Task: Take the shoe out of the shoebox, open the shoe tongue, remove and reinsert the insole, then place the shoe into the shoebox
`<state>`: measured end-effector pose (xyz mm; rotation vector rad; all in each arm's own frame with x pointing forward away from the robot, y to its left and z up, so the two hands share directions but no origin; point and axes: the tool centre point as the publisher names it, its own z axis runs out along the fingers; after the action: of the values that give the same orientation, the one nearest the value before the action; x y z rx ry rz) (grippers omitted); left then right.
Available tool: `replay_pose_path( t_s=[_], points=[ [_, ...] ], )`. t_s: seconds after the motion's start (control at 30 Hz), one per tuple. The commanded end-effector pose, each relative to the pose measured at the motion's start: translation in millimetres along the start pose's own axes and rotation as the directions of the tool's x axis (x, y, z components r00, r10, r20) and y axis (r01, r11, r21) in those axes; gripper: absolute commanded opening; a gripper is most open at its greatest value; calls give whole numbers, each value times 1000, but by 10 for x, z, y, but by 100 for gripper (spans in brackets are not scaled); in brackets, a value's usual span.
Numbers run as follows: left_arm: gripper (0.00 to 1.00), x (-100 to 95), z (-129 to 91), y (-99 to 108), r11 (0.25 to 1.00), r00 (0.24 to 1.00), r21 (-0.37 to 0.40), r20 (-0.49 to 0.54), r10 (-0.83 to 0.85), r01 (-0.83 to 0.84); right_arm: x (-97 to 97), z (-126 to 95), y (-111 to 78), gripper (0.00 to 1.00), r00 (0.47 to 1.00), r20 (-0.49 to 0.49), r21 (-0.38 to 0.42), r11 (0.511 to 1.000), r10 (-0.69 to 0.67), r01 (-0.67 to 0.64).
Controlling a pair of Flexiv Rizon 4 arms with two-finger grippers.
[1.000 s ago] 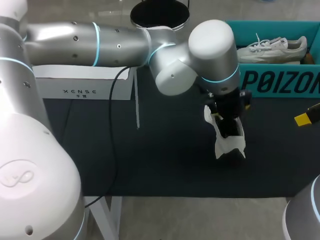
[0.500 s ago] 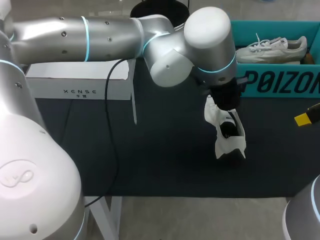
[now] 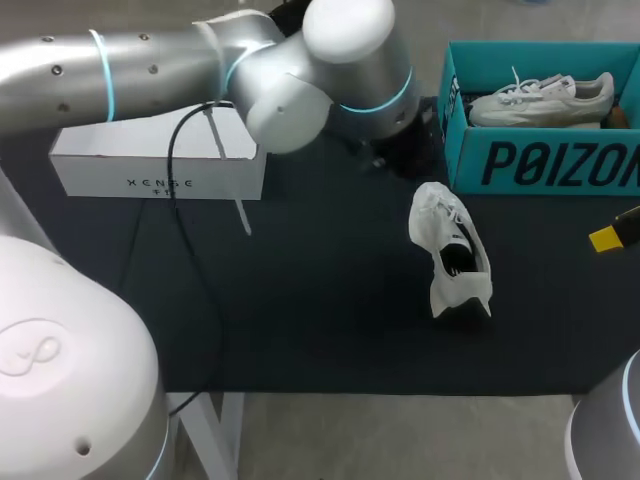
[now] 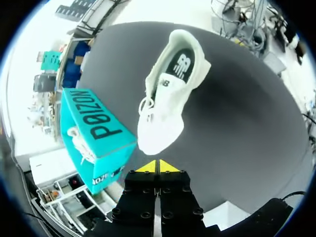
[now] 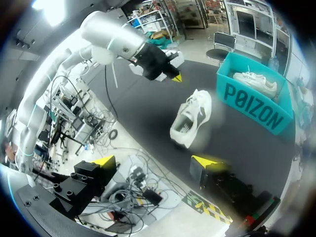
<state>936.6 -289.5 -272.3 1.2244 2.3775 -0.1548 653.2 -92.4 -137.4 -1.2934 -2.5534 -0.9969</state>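
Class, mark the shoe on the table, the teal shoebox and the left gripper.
white shoe [image 3: 437, 215], head view, laced upper.
teal shoebox [image 3: 545, 165], head view, front wall.
left gripper [image 4: 157, 167], left wrist view, between yellow tips.

Print on three things — none of it spelled out here.
The teal shoebox [image 3: 545, 165] carries one word in large dark capitals along its long side wall, plain in all my views. The white box [image 3: 160, 170] bears a small line of dark letters on its front face, with tinier marks beneath that I cannot make out. From my left wrist, a pale logo sits on the dark insole [image 4: 180, 64] of the shoe [image 4: 163, 118] — a smaller dark mark lies beside the opening.
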Motion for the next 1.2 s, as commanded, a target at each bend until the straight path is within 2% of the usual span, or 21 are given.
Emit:
replay_pose_path(
  t_s=[0.03,0.53,0.63,0.67,0.7,0.73,0.77,0.8,0.83,0.9,0.93,1.0,1.07,1.1,1.2],
  points=[
    [100,100,-348,65,991,992,-50,-23,-127,125,54,-10,-106,100,1000,13,-41,999,1,-1],
    [100,100,-348,65,991,992,-50,-23,-127,125,54,-10,-106,100,1000,13,-41,999,1,-1],
    [100,-19,-383,161,895,888,-140,-129,-441,424,54,-10,-106,100,1000,13,-41,999,1,-1],
    [100,-19,-399,163,837,818,-155,-181,-546,525,54,-10,-106,100,1000,13,-41,999,1,-1],
    [100,7,-429,147,744,702,-131,-259,-663,655,54,-10,-106,100,1000,13,-41,999,1,-1],
    [100,30,-439,134,705,653,-127,-294,-698,698,54,-10,-106,100,1000,13,-41,999,1,-1],
    [100,100,-440,100,621,551,-178,-325,-769,763,54,-10,-106,100,1000,13,-41,999,1,-1],
    [100,157,-438,63,566,478,-186,-364,-799,803,54,-10,-106,100,1000,13,-41,999,1,-1],
    [100,220,-435,17,502,401,-159,-421,-813,850,54,-10,-106,100,1000,13,-41,999,1,-1],
    [100,319,-431,-52,434,332,-189,-406,-852,881,54,-10,-106,100,1000,13,-41,999,1,-1],
    [100,382,-427,-135,389,279,-190,-432,-857,901,54,-10,-106,100,1000,13,-41,999,1,-1],
    [100,427,-427,-275,380,274,-183,-429,-860,907,54,-10,-106,100,1000,13,-41,999,1,-1],
    [100,425,-424,-381,394,308,-129,-425,-851,910,54,-10,-106,100,1000,13,-41,999,1,-1],
    [100,402,-433,-446,459,381,-124,-392,-837,880,54,-10,-106,100,1000,13,-41,999,1,-1],
    [100,402,-433,-446,459,381,-124,-392,-837,880,54,-10,-106,100,1000,13,-41,999,1,-1]
  ],
)
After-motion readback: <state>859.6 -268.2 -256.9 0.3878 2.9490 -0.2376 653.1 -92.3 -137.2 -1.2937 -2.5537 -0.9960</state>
